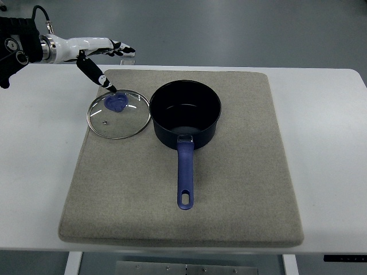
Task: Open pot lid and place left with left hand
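Note:
A dark blue pot (186,112) stands uncovered on the grey mat (229,189), its blue handle (184,175) pointing toward the near edge. The glass lid (118,114) with a blue knob (117,103) lies flat on the mat just left of the pot. My left hand (106,57) hovers above and behind the lid at the upper left, fingers extended and spread, thumb pointing down toward the knob, holding nothing. The right hand is out of view.
The mat lies on a white table (327,143). The table's far edge runs behind my left hand, with grey floor (241,28) beyond it.

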Robot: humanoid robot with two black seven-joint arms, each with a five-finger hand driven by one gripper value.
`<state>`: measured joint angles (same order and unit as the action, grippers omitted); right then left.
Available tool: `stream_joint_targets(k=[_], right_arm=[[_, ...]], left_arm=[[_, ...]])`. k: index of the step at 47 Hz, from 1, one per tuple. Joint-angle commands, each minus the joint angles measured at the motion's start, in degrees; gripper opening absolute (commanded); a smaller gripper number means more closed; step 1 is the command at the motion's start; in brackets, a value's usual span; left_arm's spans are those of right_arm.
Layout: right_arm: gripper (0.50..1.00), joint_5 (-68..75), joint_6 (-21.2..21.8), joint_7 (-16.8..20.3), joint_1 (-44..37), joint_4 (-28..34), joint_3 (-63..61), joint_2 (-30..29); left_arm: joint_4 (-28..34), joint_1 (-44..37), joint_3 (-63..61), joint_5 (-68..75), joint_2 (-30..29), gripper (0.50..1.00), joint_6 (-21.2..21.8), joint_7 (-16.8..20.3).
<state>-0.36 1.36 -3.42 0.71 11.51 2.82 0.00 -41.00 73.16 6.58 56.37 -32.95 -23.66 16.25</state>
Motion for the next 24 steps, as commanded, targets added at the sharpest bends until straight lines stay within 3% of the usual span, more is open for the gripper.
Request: stream_joint_targets(k=[1, 14, 24], right_arm=[[0.917, -0.1, 0.0, 0.0, 0.0, 0.0, 0.0, 0.0], [0.917, 0.0, 0.0, -0.1, 0.0, 0.0, 0.0, 0.0], [0.917, 0.1, 0.0, -0.1, 0.1, -0.1, 0.0, 0.0]], left_arm=[[2.8, -0.6, 0.2, -8.7, 0.1, 0.992, 0.3, 0.1], [11.2, -6.1, 2.0, -44.1, 3.2, 0.992, -1.0, 0.0], [12.7, -9.3, 6.0, -60.2, 4.0, 0.992, -11.3, 0.0]])
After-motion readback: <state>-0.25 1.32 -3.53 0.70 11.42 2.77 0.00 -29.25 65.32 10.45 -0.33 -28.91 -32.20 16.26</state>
